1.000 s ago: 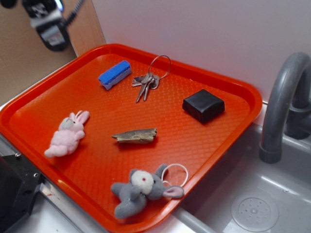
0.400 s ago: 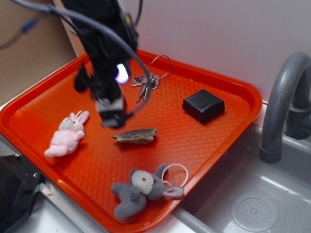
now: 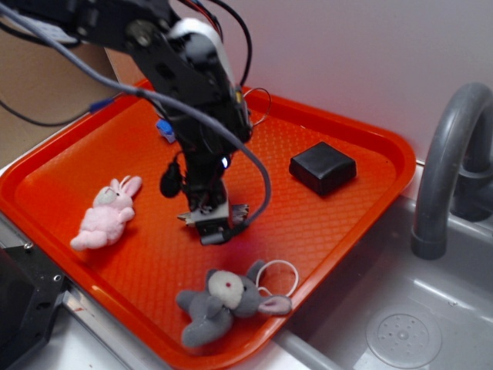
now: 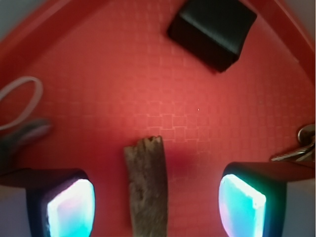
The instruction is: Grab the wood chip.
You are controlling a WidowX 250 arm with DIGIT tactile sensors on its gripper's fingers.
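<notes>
The wood chip (image 4: 147, 185) is a flat grey-brown sliver lying on the orange tray (image 4: 123, 84). In the wrist view it lies lengthwise between my two fingers, nearer the left one, with its jagged end pointing away. My gripper (image 4: 157, 207) is open and neither pad touches the wood. From the exterior view my gripper (image 3: 213, 229) hangs low right over the wood chip (image 3: 239, 210), and the arm hides most of it; only its two ends peek out.
A black block (image 3: 323, 166) sits at the tray's right. A pink plush rabbit (image 3: 107, 213) lies left, a grey plush animal (image 3: 222, 299) with a white loop near the front edge. Keys (image 4: 298, 148) and a blue sponge are partly hidden behind the arm. A sink and grey faucet (image 3: 451, 154) stand right of the tray.
My arm has swung in from the upper left corner and come down over the wood chip. The gripper now straddles it. Nothing on the tray has moved.
</notes>
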